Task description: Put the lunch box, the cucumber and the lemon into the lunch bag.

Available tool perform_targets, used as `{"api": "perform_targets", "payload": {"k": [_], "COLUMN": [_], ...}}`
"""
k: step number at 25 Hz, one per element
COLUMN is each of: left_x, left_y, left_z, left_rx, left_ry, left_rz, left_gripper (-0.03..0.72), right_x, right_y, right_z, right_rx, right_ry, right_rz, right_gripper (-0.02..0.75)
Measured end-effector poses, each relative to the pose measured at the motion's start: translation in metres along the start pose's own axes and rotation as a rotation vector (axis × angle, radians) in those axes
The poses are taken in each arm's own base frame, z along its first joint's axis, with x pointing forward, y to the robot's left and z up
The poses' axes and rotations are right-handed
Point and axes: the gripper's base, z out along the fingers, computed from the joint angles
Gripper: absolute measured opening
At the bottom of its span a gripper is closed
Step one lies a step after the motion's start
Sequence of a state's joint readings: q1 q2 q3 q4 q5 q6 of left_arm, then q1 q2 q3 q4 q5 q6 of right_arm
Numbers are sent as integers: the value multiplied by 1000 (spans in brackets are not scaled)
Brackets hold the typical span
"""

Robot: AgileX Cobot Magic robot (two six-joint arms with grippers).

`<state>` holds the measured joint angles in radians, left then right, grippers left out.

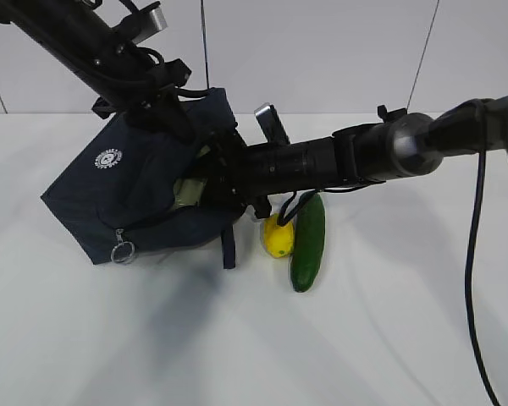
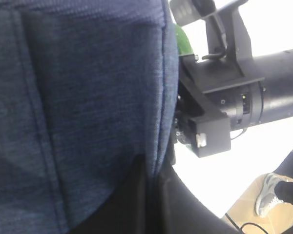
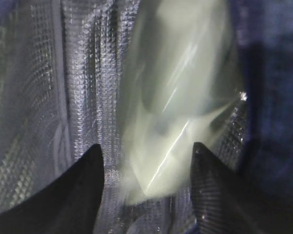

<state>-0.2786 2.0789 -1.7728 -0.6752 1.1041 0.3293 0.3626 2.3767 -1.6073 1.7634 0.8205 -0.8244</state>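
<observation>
The navy lunch bag (image 1: 135,186) lies tipped on the white table with its mouth facing right. My left gripper (image 1: 173,106) is shut on the bag's upper edge and holds the mouth up; in the left wrist view dark fingers (image 2: 151,195) pinch the blue fabric (image 2: 78,97). My right gripper (image 3: 146,146) reaches inside the bag against the silver lining (image 3: 39,97). The pale green lunch box (image 3: 176,97) sits blurred between its spread fingers, with a gap on the left side. The box (image 1: 186,193) shows faintly in the bag's mouth. The lemon (image 1: 278,237) and cucumber (image 1: 308,241) lie side by side on the table under the right arm.
The right arm (image 1: 364,156) stretches across the table from the right, just above the lemon and cucumber. A silver ring zipper pull (image 1: 123,251) hangs at the bag's near corner. A black cable (image 1: 472,279) hangs at the far right.
</observation>
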Motion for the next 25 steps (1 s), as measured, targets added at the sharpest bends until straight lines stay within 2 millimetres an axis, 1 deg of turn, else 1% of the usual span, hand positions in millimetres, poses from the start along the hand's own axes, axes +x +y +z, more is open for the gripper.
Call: {"api": "perform_targets", "payload": {"k": [5, 12, 15, 19, 22, 25], "left_x": [1, 2, 2, 3, 1, 1], "left_y": [0, -1, 2, 10, 17, 20], "left_z": [0, 0, -1, -7, -14, -17], "left_rx": [5, 8, 7, 11, 31, 56], "left_ry": [13, 23, 24, 30, 13, 8], "left_rz": [0, 0, -5, -29, -64, -87], "left_gripper": [-10, -10, -10, -10, -10, -10], "right_x": [-1, 1, 1, -1, 0, 2], "right_y": [2, 4, 5, 4, 4, 11], "right_z": [0, 0, -2, -8, -13, -19], "right_rx": [-7, -27, -53, -76, -43, -1], "right_ry": [0, 20, 37, 63, 108, 157], "right_rz": [-1, -15, -92, -156, -216, -286], "right_gripper": [421, 423, 423, 423, 423, 423]}}
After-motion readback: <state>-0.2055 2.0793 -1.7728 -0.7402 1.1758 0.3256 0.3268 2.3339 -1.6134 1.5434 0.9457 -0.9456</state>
